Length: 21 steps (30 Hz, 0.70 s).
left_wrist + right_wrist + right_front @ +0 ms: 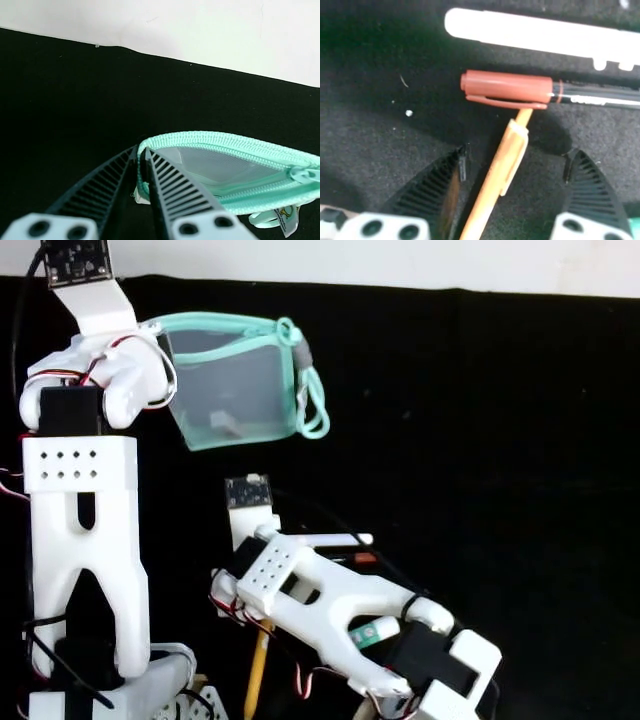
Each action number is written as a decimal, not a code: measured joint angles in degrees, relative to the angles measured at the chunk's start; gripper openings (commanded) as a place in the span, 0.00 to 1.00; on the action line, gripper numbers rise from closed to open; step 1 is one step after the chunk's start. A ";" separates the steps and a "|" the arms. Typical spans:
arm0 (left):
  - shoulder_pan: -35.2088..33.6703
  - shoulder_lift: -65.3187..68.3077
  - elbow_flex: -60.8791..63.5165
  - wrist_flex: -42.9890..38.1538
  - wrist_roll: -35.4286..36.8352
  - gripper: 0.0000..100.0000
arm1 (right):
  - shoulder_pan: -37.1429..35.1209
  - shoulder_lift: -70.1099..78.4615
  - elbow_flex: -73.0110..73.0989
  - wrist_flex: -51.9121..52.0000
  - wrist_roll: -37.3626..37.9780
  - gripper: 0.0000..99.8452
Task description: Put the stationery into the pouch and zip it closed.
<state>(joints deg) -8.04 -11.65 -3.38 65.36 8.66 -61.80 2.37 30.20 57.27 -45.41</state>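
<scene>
Near the mint mesh pouch [235, 390], pinched at its rim by the left gripper [141, 150] (mouth held open, looks like), an orange pen [492, 185] is straddled by the spread right gripper [515, 155].

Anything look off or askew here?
Nothing spilled or damaged. One quirk: the orange pen lies crosswise to the red-capped pen and white pen, its end butting the red one. Left pincer is shut on the pouch rim.
</scene>
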 measured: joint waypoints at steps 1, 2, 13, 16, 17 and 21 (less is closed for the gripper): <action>0.00 0.00 0.00 0.00 0.00 0.01 | 0.00 0.00 0.00 -0.26 0.00 0.30; 0.00 0.00 0.00 0.00 0.00 0.01 | 0.00 0.00 0.00 -0.26 0.00 0.29; 0.00 0.00 0.00 0.00 0.00 0.01 | 0.35 0.00 0.09 -0.35 -0.18 0.01; 0.00 0.00 0.00 0.00 0.00 0.01 | 2.11 0.00 0.09 -0.35 -0.18 0.01; 0.00 0.00 0.00 0.00 0.00 0.01 | 2.73 0.00 0.09 -0.35 -0.18 0.01; 0.00 0.00 0.00 0.00 0.00 0.01 | 4.84 0.00 0.09 -0.35 -0.18 0.01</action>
<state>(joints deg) -8.04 -11.65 -3.38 65.36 8.66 -56.97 2.37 30.29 56.92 -45.58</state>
